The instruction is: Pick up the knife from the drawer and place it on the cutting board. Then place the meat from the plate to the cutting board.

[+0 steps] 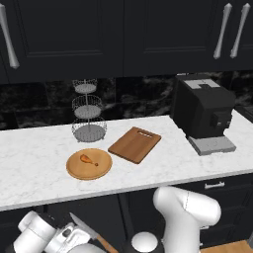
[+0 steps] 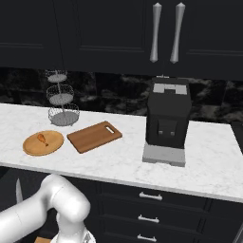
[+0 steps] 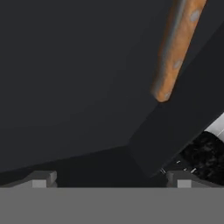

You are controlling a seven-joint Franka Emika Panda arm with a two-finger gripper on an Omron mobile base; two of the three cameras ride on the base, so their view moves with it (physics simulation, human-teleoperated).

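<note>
Knife [image 3: 177, 48] lies in the open drawer [image 3: 78, 78], below the tabletop [image 1: 44, 183] edge; brown handle end shows in the hand view, upper right, long axis running away up and to the right. Left base view shows the blade [image 1: 81, 225] just beside the arm's wrist. End effector [image 3: 111, 178]: jaws fully apart, nothing held, tips short of the handle butt. Judgement: next move needs an advance along that axis towards the handle. Cutting board [image 1: 135, 144] bare; meat [image 1: 88, 159] on the plate [image 1: 74, 170] beside it. No legible writing or brand anywhere, coffee machine [image 1: 203, 111] included.
</note>
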